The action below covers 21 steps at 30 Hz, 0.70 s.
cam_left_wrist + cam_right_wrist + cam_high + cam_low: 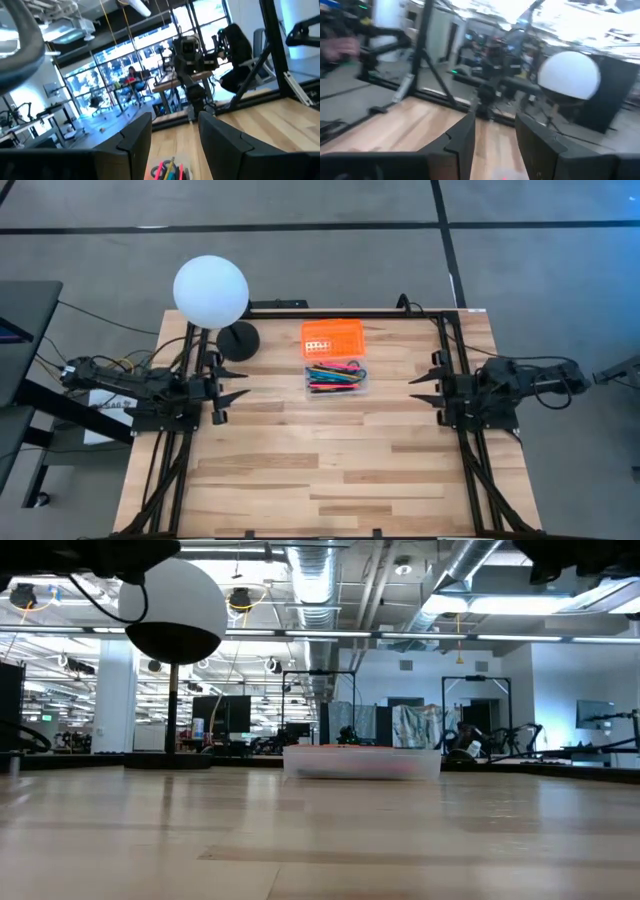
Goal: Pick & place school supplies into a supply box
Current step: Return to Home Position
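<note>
The supply box's clear base [336, 378] lies on the table's far middle, filled with the school supplies [335, 376]: pink, blue, green and yellow pens. Its orange lid [333, 337] lies flat on the table just beyond it. The low view shows the base [361, 762] as a low clear tray. The pens [169, 171] peek up between the fingers in the left wrist view. My left gripper [238, 383] hovers open at the table's left side, pointing right. My right gripper [419, 391] hovers open at the right side, pointing left. Neither touches anything.
A white globe lamp [211, 291] on a black round base [238, 340] stands at the far left, close to the left gripper. Black frame rails [170, 460] run along both table sides. Bare wood [320, 470] spreads across the near half.
</note>
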{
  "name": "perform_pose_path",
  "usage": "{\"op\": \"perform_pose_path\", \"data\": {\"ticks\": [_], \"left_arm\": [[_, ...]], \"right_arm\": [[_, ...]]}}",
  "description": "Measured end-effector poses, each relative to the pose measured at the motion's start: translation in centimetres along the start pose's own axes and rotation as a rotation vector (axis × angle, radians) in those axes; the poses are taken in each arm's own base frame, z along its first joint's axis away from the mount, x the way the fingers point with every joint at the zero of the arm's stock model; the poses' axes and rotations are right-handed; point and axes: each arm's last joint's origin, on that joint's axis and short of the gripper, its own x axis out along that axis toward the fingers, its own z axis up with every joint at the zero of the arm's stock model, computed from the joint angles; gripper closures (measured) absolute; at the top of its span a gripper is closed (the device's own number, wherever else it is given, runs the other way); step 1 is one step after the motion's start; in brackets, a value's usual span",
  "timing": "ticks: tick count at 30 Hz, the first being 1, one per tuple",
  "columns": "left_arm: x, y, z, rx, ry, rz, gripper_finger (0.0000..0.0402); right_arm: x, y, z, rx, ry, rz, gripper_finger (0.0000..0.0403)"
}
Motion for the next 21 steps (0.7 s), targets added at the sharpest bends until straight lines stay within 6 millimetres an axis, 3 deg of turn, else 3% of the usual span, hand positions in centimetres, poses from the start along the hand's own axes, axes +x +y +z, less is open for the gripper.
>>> {"op": "perform_pose_path", "data": {"ticks": [5, 15, 21], "left_arm": [[-1.0, 0.2, -0.3, 0.005, 0.027, -0.012, 0.0244], [-2.5, 0.6, -0.9, -0.035, 0.078, -0.005, 0.0244], [-3.5, 1.0, -1.0, -0.024, 0.065, -0.007, 0.0244]], "right_arm": [[-0.6, -0.3, -0.7, 0.026, 0.007, 0.042, 0.0271], [-1.0, 0.5, -5.1, 0.03, -0.048, -0.046, 0.0271], [-1.0, 0.7, -6.1, 0.043, -0.063, -0.067, 0.0271]]}}
